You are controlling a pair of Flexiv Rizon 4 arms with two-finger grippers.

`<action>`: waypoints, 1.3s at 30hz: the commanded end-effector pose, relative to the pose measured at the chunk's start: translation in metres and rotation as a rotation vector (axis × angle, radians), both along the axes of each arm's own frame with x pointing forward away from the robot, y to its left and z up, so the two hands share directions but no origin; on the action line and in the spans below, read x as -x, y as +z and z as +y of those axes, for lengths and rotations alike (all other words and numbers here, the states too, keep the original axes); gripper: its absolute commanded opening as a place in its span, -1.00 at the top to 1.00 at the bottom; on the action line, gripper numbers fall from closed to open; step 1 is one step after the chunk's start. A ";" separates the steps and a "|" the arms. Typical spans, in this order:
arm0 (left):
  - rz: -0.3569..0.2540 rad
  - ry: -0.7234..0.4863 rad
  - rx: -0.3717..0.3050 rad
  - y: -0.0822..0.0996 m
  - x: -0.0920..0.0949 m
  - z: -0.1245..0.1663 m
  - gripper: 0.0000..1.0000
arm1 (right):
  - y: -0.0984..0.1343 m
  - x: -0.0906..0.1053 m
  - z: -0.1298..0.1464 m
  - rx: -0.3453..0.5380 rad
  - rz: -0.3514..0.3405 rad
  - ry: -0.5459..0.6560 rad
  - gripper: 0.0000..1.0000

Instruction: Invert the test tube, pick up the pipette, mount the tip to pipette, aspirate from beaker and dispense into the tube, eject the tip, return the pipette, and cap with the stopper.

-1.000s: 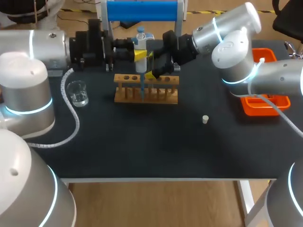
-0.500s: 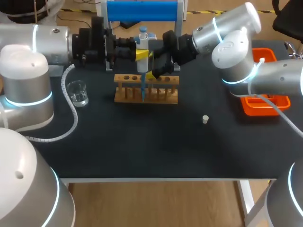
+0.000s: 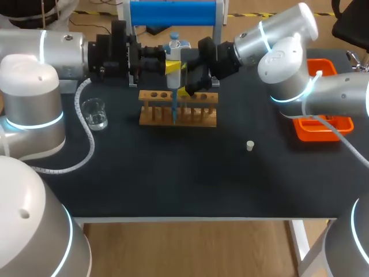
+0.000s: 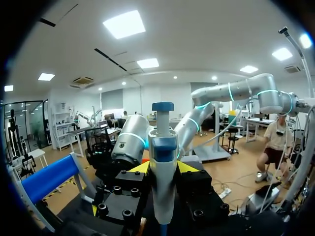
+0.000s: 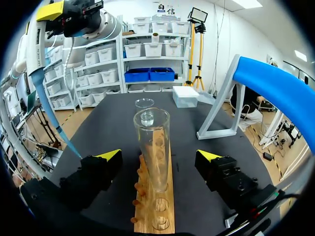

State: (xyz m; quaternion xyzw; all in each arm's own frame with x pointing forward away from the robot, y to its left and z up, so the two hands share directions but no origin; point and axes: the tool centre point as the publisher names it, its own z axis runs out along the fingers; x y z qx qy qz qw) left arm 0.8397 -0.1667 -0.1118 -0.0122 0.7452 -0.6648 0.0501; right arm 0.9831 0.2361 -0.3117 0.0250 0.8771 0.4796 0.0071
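Head view: left tool [image 3: 172, 67] clamps the pipette [image 3: 173, 81] upright, tip [image 3: 173, 108] down; right tool [image 5: 158, 156] gapes astride the upright test tube [image 5: 151, 142].

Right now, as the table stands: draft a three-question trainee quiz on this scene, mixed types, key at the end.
1. True or false: the small white stopper sits in the mouth of the clear glass test tube.
2. Which gripper is shut on the white pipette with the blue tip? A) left B) right C) neither
3. Fill in: the test tube stands in the wooden ___, between the open fingers of the right gripper.
Key: 1. False, the stopper lies on the black table, apart from the wooden rack. 2. A, the left gripper. 3. rack.
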 end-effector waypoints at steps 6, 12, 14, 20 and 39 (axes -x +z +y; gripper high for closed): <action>-0.001 0.000 0.001 0.000 0.000 0.000 1.00 | 0.004 0.004 -0.007 -0.001 -0.001 -0.006 -1.00; -0.001 0.000 0.001 0.000 0.000 0.000 1.00 | 0.019 0.011 -0.024 -0.005 -0.003 -0.017 -1.00; -0.001 0.000 0.001 0.000 0.000 0.000 1.00 | 0.026 0.015 -0.031 -0.005 -0.008 -0.022 -1.00; -0.001 0.000 0.001 0.000 0.000 0.000 1.00 | 0.049 0.023 -0.056 -0.017 -0.026 -0.011 -1.00; -0.001 0.000 0.001 0.000 0.000 0.000 1.00 | 0.066 0.111 -0.119 -0.170 -0.113 0.131 -1.00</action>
